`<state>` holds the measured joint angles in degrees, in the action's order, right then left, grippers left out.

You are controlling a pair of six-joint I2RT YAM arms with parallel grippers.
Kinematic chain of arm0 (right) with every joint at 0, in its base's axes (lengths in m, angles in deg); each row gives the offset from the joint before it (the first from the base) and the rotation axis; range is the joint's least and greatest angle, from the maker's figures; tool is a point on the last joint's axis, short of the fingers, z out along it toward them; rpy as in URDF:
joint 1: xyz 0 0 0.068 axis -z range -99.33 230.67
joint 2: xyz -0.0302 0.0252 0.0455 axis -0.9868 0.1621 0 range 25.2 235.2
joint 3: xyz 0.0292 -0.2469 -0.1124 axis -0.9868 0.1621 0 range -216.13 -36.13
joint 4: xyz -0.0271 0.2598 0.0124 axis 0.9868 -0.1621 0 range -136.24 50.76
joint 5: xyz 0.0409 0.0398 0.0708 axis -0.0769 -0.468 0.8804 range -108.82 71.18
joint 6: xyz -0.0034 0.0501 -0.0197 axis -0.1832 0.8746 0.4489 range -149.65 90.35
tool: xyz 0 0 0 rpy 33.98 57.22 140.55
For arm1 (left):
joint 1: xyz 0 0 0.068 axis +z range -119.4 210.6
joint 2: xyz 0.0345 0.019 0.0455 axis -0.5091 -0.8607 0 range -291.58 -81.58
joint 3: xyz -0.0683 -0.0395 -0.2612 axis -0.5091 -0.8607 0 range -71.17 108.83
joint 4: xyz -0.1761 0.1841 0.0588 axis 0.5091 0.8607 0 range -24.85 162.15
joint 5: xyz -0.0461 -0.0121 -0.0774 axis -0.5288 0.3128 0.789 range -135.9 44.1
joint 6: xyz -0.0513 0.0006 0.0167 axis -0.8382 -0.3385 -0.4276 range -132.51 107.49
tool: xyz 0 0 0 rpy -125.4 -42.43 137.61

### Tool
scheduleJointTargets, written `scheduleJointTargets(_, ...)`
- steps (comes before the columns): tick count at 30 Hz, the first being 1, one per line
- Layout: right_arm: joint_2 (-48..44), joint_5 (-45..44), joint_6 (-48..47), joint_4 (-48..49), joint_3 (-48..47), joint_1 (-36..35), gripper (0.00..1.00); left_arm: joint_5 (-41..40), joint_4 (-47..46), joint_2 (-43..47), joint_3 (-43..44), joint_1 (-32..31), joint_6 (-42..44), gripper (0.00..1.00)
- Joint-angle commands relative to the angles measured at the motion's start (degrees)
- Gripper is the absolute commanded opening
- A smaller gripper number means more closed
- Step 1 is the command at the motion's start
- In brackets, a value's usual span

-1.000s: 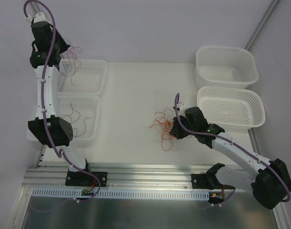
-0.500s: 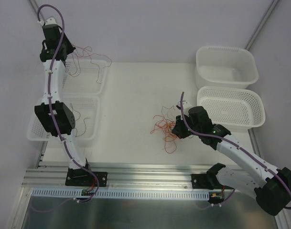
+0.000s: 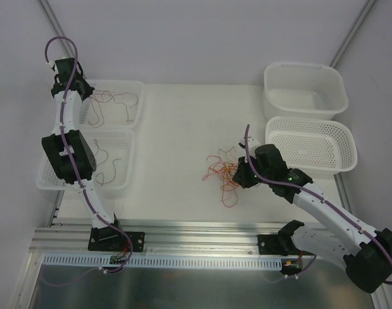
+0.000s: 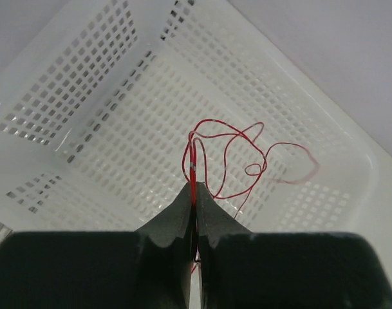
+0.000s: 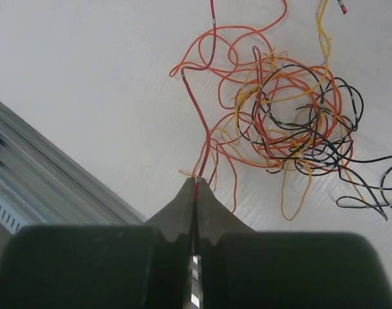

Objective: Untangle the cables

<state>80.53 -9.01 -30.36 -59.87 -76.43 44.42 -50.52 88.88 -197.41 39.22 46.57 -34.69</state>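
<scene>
**Top external view.** The tangle of orange, black and pale yellow cables lies on the counter. The right tool is held above the counter by the tangle's right edge, so the right arm is much the nearer one. The left tool is well to the left of the tangle and farther back. It hangs over the far-left basket, where a loose red cable sprawls. The near-left basket, also well left of the tangle, holds a few dark cables. From this height I cannot tell the state of either tool.

**Left wrist view.** The left tool is clenched on the red cable, which loops away from the tips over the basket's floor. I cannot tell whether the loops rest on the floor or hang just above it.

**Right wrist view.** The right tool is clenched on a single red strand. The strand runs roughly straight ahead from the tips, in line with the tool. The tangle's knotted core lies ahead and to the right. In my judgement, pulling back along that line, away from the tangle, would draw the strand free. The strand's course through the knot is hard to follow. Its far end is cut off at the top of the frame, and some black loops run off the right side.
</scene>
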Motion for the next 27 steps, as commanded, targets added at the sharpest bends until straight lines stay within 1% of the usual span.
scheduleJointTargets(1,-2.16,-0.31,1.85,-0.82,-2.51,0.04,0.01,-0.47,-1.84,2.63,-2.37,1.26,-2.35,0.04)
scheduleJointTargets(3,-2.59,-0.40,2.03,-1.00,-2.51,0.04,0.01,-0.30,-1.93,2.89,-3.16,1.52,-2.26,0.17)
scheduleJointTargets(4,-2.68,-0.57,2.12,-1.35,-2.60,0.04,0.01,0.14,-1.93,2.89,-3.25,1.52,-2.17,0.28)
scheduleJointTargets(5,-2.86,-0.84,2.03,-1.52,-2.77,0.04,0.01,0.75,-1.93,3.07,-3.34,1.52,-2.00,0.47)
scheduleJointTargets(6,-2.95,-1.01,1.94,-1.87,-3.38,0.04,0.01,1.45,-1.93,3.33,-3.25,1.52,-2.00,0.57)
scheduleJointTargets(7,-3.04,-1.36,1.94,-2.49,-3.74,0.04,0.01,2.33,-1.93,3.68,-3.34,1.52,-2.08,0.64)
scheduleJointTargets(8,-3.04,-1.45,1.59,-2.58,-4.17,0.04,0.01,4.16,-1.93,4.73,-3.42,1.61,-2.08,0.70)
scheduleJointTargets(9,-3.04,-1.45,1.59,-2.76,-4.53,-0.05,0.01,4.53,-1.93,5.26,-3.69,1.44,-2.34,0.83)
scheduleJointTargets(11,-3.12,-1.54,1.15,-3.02,-6.11,-0.14,0.01,7.69,-1.93,7.71,-4.04,1.26,-2.44,0.94)
scheduleJointTargets(13,-2.69,-1.54,0.89,-3.46,-8.21,-0.05,0.01,10.15,-1.93,10.17,-6.23,0.65,-2.52,0.99)
scheduleJointTargets(16,-1.98,-1.63,0.97,-3.72,-11.20,-0.14,0.01,14.54,-1.93,16.23,-11.49,-1.10,-2.61,0.99)
scheduleJointTargets(17,-1.72,-1.63,0.89,-3.64,-11.99,-0.14,0.01,15.77,-1.93,19.73,-13.25,-1.72,-2.52,0.99)
scheduleJointTargets(18,-1.37,-1.54,0.97,-3.64,-12.70,-0.05,0.01,17.52,-1.93,21.77,-17.01,-2.77,-2.35,0.99)
scheduleJointTargets(19,-1.19,-1.37,1.06,-3.46,-13.57,-0.14,0.01,18.15,-1.93,23.70,-19.14,-5.13,-2.26,0.99)
scheduleJointTargets(20,-0.58,-1.28,0.97,-3.29,-14.80,-0.14,0.01,18.51,-1.93,27.64,-21.33,-6.81,-1.65,0.99)
scheduleJointTargets(21,-0.31,-1.28,0.97,-3.11,-15.42,-0.14,0.01,18.68,-2.02,29.76,-25.97,-8.48,-1.56,0.99)
scheduleJointTargets(22,0.04,-1.28,0.97,-2.50,-16.39,-0.14,0.01,18.42,-2.19,33.88,-30.80,-12.50,-1.47,0.99)
scheduleJointTargets(23,0.30,-1.10,0.97,-2.15,-17.09,-0.14,0.01,18.07,-2.19,35.66,-30.85,-14.63,-1.38,0.99)
scheduleJointTargets(24,0.56,-1.01,0.97,-1.45,-17.62,-0.14,0.01,17.98,-2.28,37.50,-35.46,-15.78,-1.47,0.99)
scheduleJointTargets(25,0.83,-1.01,1.32,-1.18,-18.24,-0.14,0.01,17.90,-2.54,39.17,-37.77,-19.10,-1.64,0.99)
scheduleJointTargets(26,1.44,-1.27,1.85,-0.91,-19.63,-0.14,0.01,17.81,-3.41,42.24,-42.05,-23.39,-1.64,0.99)
scheduleJointTargets(27,1.71,-1.28,2.46,-0.39,-20.26,-0.14,0.01,17.72,-4.12,43.75,-44.01,-26.05,-1.56,0.99)
